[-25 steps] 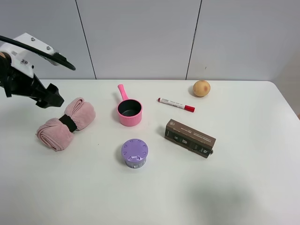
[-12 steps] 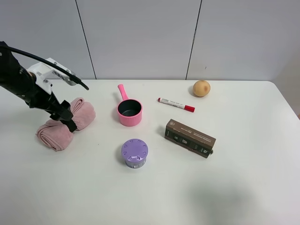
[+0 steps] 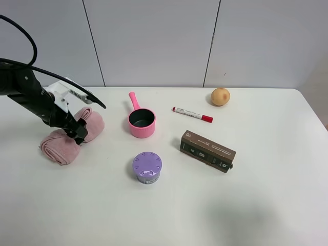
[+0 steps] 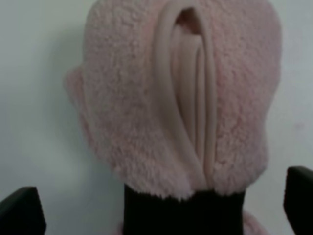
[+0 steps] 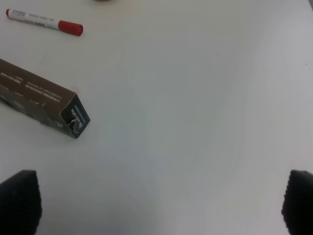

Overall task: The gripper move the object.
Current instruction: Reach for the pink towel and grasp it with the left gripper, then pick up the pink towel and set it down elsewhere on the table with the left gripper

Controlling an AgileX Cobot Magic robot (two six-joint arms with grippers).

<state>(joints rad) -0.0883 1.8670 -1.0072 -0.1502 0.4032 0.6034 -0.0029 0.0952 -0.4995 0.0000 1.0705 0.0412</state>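
Observation:
The pink rolled towel lies at the left of the white table, cinched by a black band. My left gripper is down over that band. In the left wrist view the towel fills the frame, and the black band sits between the two black fingertips. The left gripper is open, its fingers standing apart on either side of the band. My right gripper is open and empty above bare table; it is out of the exterior high view.
A pink saucepan stands right of the towel. A purple round container is in front of it. A brown box, a red-capped marker and a potato lie further right. The box and marker show in the right wrist view.
My left arm has moved right and down from the table's far left onto the towel's middle. The towel and the other objects have not moved.

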